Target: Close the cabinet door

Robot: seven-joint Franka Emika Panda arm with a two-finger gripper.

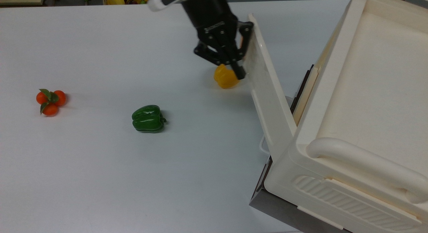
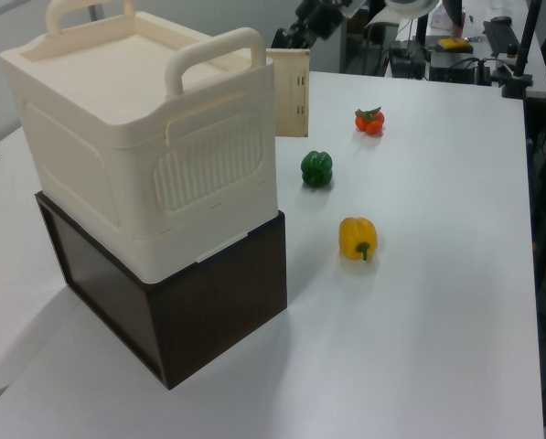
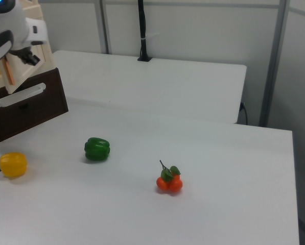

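Note:
The cream-white cabinet [image 1: 354,102] stands on a dark base at the top view's right. Its cabinet door [image 1: 269,96] hangs partly open, slanting away from the front, hinged at the near corner. My black gripper [image 1: 239,72] is shut, empty, and pressed against the door's outer face near its free end. In the left view the door [image 2: 291,91] juts out past the cabinet [image 2: 144,137], with the gripper [image 2: 302,26] above it. In the right view the door's copper handle [image 3: 9,71] shows beside the white arm.
A yellow pepper [image 1: 224,78] lies on the white table just under the gripper. A green pepper [image 1: 148,118] and a cluster of tomatoes [image 1: 50,99] lie further to the top view's left. Below the door sits a dark panel with a white loop handle [image 3: 19,96].

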